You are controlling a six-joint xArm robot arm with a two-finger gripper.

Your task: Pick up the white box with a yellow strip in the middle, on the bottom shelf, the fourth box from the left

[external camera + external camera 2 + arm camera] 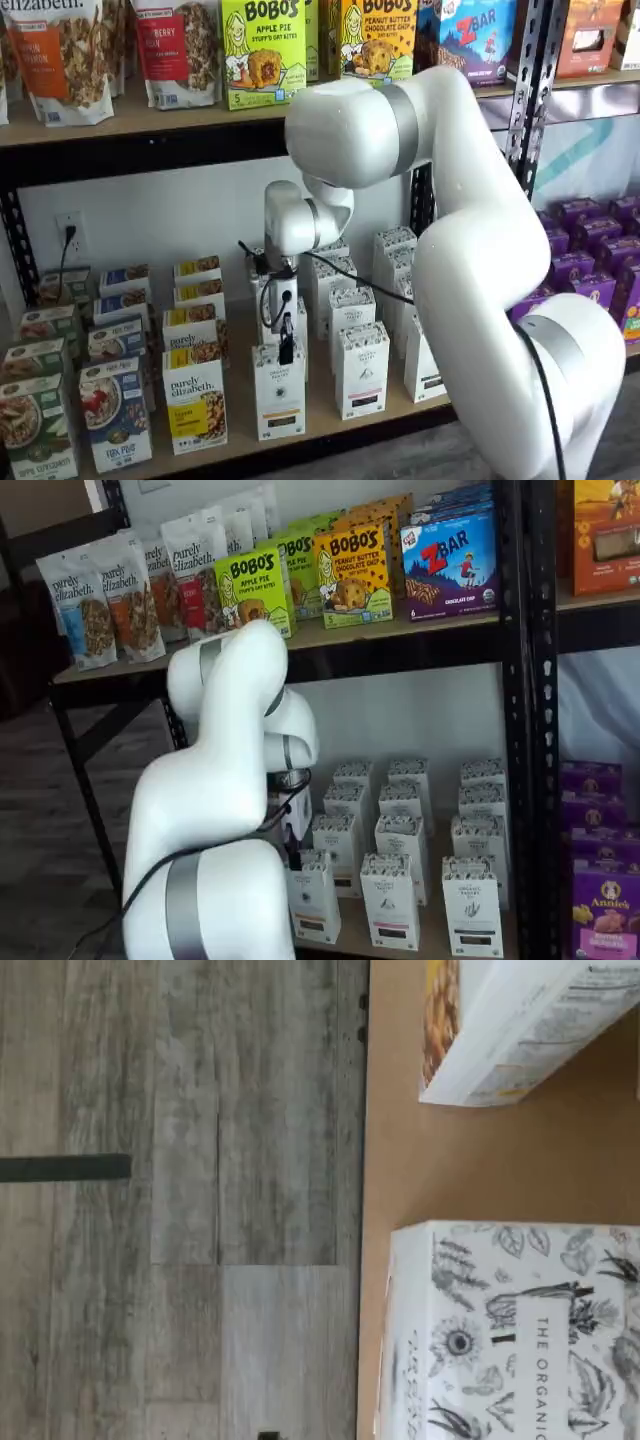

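Observation:
The white box (279, 392) stands upright at the front of the bottom shelf (330, 412), its yellow strip low on the front. In both shelf views it shows as a tall narrow carton (314, 897). My gripper (287, 352) hangs straight down over the box's top, one black finger showing at the top edge. It is open, and the box stands on the board. The wrist view looks down on the box's leaf-patterned top (510, 1330), close to the board's front edge (372, 1160). In the other shelf view the arm (225, 780) hides the fingers.
A wider purely elizabeth box (195, 408) stands just left of the white box, also seen from above (520, 1030). Like white cartons with black strips (362, 370) fill the rows to the right and behind. Purple boxes (590, 275) sit beyond a black upright (530, 90). Grey wood floor (180, 1210) lies below.

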